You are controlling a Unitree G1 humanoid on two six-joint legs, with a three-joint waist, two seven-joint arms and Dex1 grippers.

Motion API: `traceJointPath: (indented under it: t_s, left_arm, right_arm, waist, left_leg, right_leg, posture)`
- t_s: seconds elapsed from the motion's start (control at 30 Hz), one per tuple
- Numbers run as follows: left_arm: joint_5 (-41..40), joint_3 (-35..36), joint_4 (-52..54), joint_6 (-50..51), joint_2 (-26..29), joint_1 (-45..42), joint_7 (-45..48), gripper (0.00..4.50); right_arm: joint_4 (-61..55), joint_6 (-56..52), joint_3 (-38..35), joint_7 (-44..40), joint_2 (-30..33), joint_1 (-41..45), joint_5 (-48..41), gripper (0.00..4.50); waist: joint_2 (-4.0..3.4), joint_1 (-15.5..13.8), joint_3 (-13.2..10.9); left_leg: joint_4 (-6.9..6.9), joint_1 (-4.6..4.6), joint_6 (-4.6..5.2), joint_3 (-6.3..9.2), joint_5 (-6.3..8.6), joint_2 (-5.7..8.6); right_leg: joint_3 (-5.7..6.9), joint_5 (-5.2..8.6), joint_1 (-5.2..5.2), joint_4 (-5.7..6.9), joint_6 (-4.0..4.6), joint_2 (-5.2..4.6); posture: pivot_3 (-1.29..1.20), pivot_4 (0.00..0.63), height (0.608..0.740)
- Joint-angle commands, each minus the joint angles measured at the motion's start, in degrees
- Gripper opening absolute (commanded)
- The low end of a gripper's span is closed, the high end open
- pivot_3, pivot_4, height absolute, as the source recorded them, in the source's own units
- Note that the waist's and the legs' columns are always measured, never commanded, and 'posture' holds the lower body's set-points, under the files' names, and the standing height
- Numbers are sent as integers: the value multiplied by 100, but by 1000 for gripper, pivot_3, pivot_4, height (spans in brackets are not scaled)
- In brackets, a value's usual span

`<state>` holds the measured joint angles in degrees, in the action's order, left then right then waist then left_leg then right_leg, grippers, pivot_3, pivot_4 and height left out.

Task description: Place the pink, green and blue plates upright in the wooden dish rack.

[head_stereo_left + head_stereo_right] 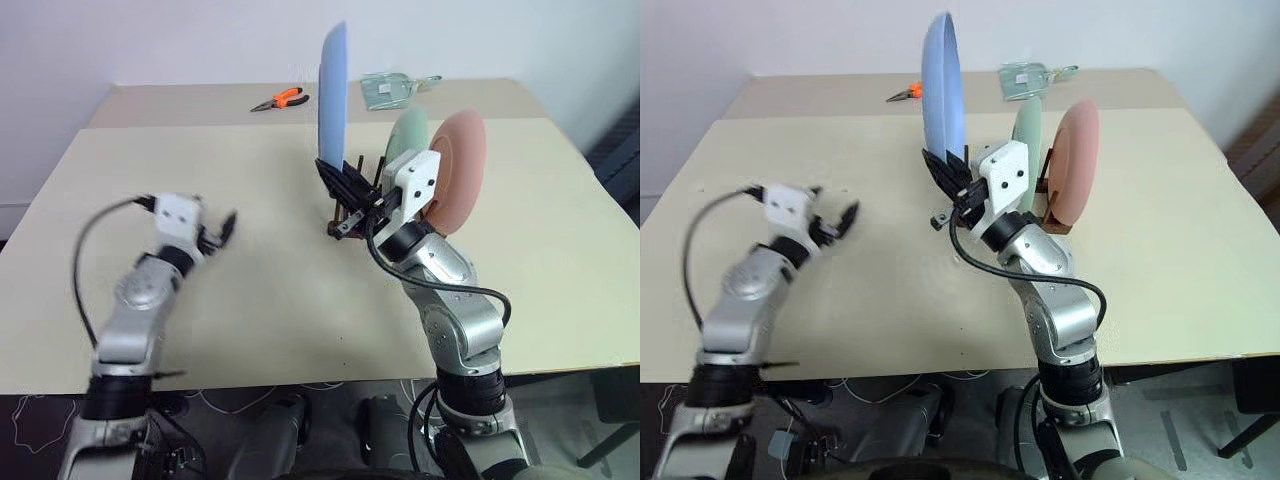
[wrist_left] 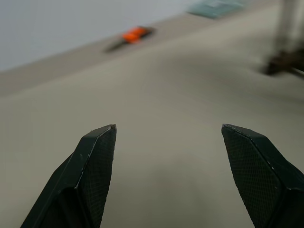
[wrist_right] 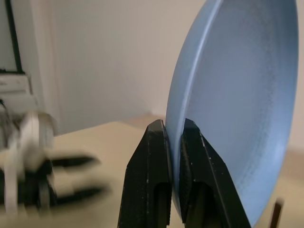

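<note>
1. Two plates already stand upright in the wooden dish rack [image 1: 1050,215]: the green plate [image 1: 1028,130] and, beyond it on my right, the pink plate [image 1: 1076,162]. I judge only the blue one is left to seat.
2. My right claw [image 3: 175,142] is pinching the blue plate [image 3: 237,95] at its lower rim, fingers pressed together on either side of the edge, and the plate stands on edge in the air above the near-left end of the rack.
3. My left claw [image 2: 166,137] is spread wide and holds nothing; it hangs over bare worktop [image 1: 250,300], well apart from the rack.
4. To do this step well, I would keep the plate vertical and parallel to the green one, line its bottom edge over a free slot between pegs on the near side of the green plate, then lower slowly and release only once the rim rests between both rails.
5. The likely risk is clipping the green plate or tipping the light rack, so I would come straight down, not sideways.
6. Most of the rack is hidden behind my right wrist and the plates, so I cannot tell which slots are free.
7. Orange-handled pliers [image 1: 281,100] and a translucent green dustpan lie at the far edge, out of the way.
</note>
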<state>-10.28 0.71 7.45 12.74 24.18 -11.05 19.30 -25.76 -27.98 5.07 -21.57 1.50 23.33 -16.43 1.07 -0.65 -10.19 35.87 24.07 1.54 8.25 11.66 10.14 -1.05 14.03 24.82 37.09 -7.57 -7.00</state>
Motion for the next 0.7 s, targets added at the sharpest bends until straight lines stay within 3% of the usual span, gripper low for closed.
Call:
traceJointPath:
  t_s: [0.03, 0.7]
  left_arm:
    - [25, -161, 498, -234, -127, 87, 185, 3617]
    - [186, -382, 615, -164, -345, 195, 483, 3617]
  right_arm:
    - [-279, -173, -217, 268, -54, 72, -254, 0]
    - [-35, -543, -448, 470, 101, 419, -854, 0]
  waist:
    - [-2, 5, 0]
    - [-10, 31, 2]
  left_leg:
    - [-4, 0, -1, -1, -1, -2]
    - [-27, 0, -8, -8, -6, -10]
  right_leg:
    - [0, 0, 6, 3, -1, 0]
    - [-6, -1, 17, 2, -1, 4]
  posture:
    - [0, 150, 719]
    - [0, 150, 719]
